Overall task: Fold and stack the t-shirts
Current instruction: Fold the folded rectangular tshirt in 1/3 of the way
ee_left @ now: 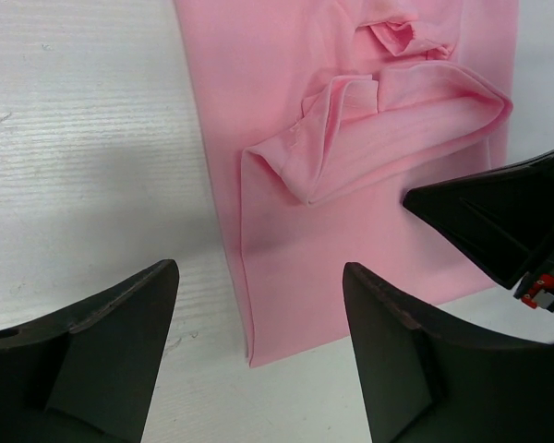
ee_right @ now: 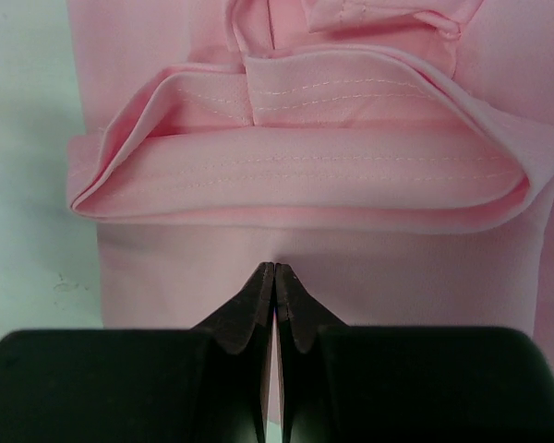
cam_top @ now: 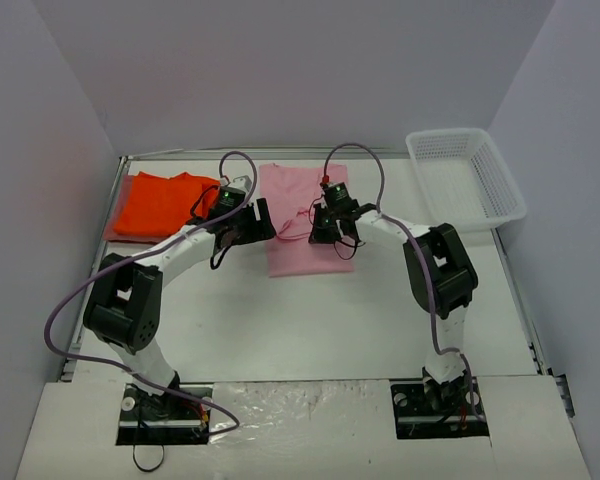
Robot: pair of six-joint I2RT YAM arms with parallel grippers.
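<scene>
Where the right gripper [ee_right: 275,277] meets the cloth, its jaws are pressed together, tips resting on the light pink t-shirt [ee_right: 305,175] just below a doubled-over hem. The cloth at the tips lies smooth; a thin layer may be nipped, though this cannot be confirmed. The left gripper [ee_left: 258,272] hangs over the shirt's long left edge with jaws spread, one jaw above bare table [ee_left: 83,138] and the other above cloth, apparently placed to take that edge. The shirt lies as a narrow strip at the far middle of the table, with a loose fold bunched across it. Both arms being placed at it probably serves to carry the next fold evenly. An orange t-shirt [cam_top: 160,205] lies at the far left, already folded. A white mesh basket [cam_top: 465,175] stands at the far right corner.
</scene>
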